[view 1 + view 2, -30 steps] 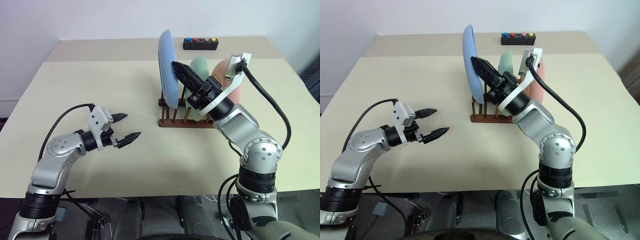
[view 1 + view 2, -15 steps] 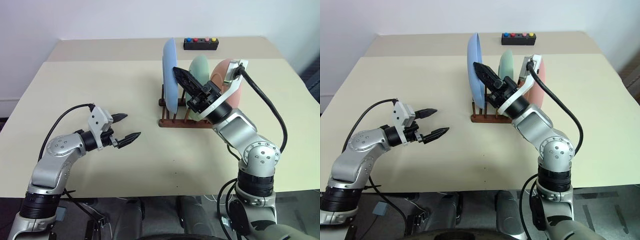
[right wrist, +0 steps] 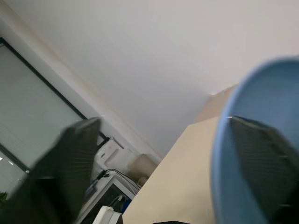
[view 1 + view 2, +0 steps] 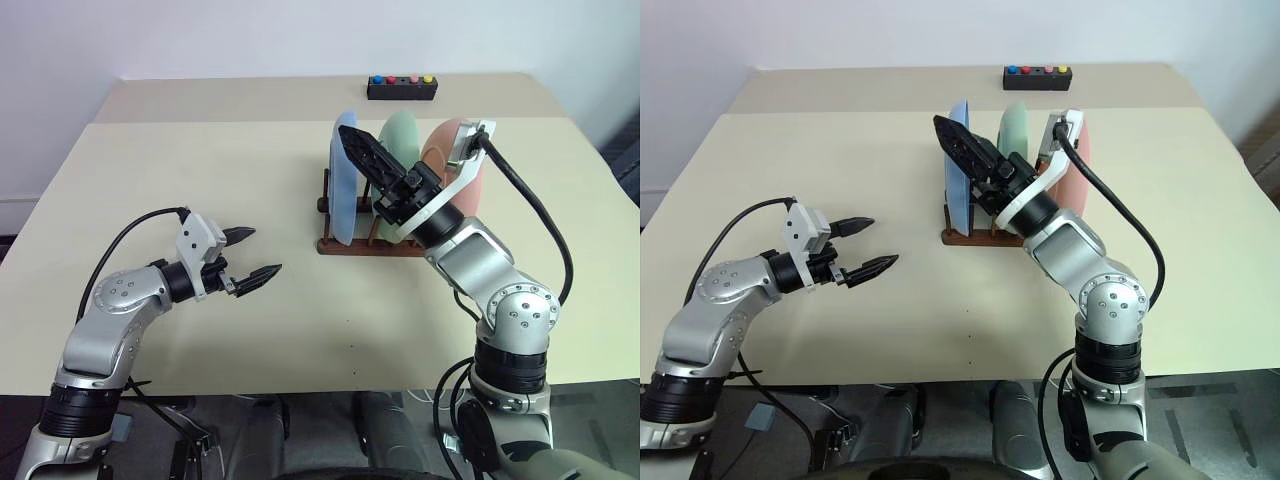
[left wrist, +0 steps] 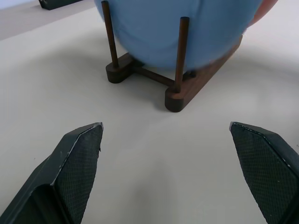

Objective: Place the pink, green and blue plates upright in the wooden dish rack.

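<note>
Your right claw (image 4: 352,140) stands wide, its black textured fingers (image 3: 261,163) spread beside the blue plate's (image 4: 341,195) rim. That matte round plate stands upright between the dark wooden rack's (image 4: 368,245) pegs, with the green (image 4: 402,135) and pink (image 4: 445,145) plates behind. Your left claw (image 4: 253,254) gapes wide, empty, well away from the rack.

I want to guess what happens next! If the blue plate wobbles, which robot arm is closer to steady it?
The right. Its gripper hovers open right at the blue plate in the wooden dish rack. The left gripper, also open, hangs far off over the bare table.
</note>
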